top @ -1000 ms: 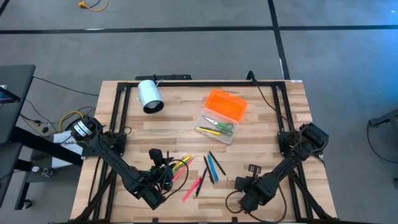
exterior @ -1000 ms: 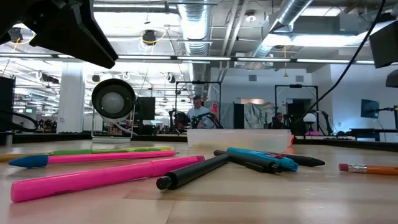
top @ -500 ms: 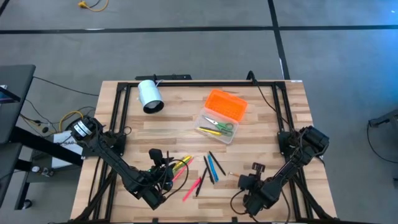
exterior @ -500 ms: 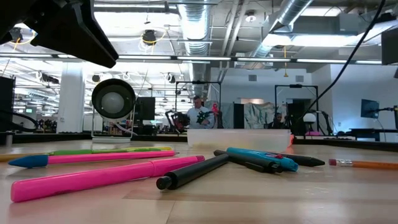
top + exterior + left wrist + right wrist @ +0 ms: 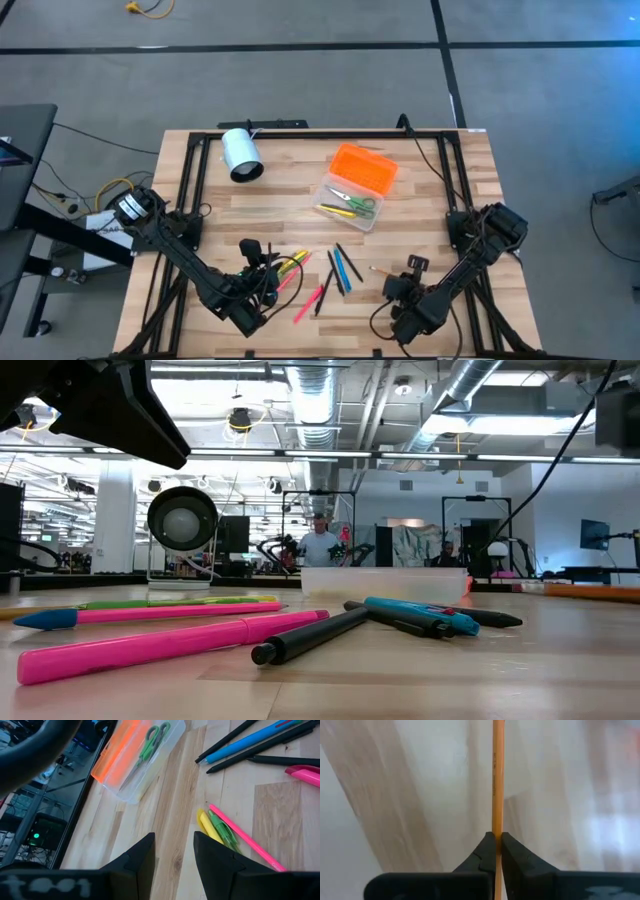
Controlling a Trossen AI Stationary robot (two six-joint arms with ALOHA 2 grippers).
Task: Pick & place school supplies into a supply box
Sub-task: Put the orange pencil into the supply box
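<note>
Box: supply box [image 5: 352, 190] sits open near the far middle of the table [image 5: 430, 190], orange lid [image 5: 364, 167] tipped back beside the clear base.
Already inside: green-handled scissors [image 5: 352, 198] and what looks like a yellow pen or two.
Right gripper [image 5: 497, 851]: pinched tight on an orange pencil [image 5: 497, 780], near the front right of the table, well apart from the box.
Left gripper [image 5: 174, 851]: fingers partly apart, holding nothing, raised over the front left, just beside the yellow, green and pink pens [image 5: 220, 827].
Still loose: blue pen [image 5: 342, 268], black pens [image 5: 334, 272] and pink pens [image 5: 310, 305] on the wood near the front middle.
Not for packing: white cylinder [image 5: 241, 154] at the far left.
How far along: probably early, only a few things packed, most still out.
Next, most likely: carry the orange pencil over to the box and drop it in.
</note>
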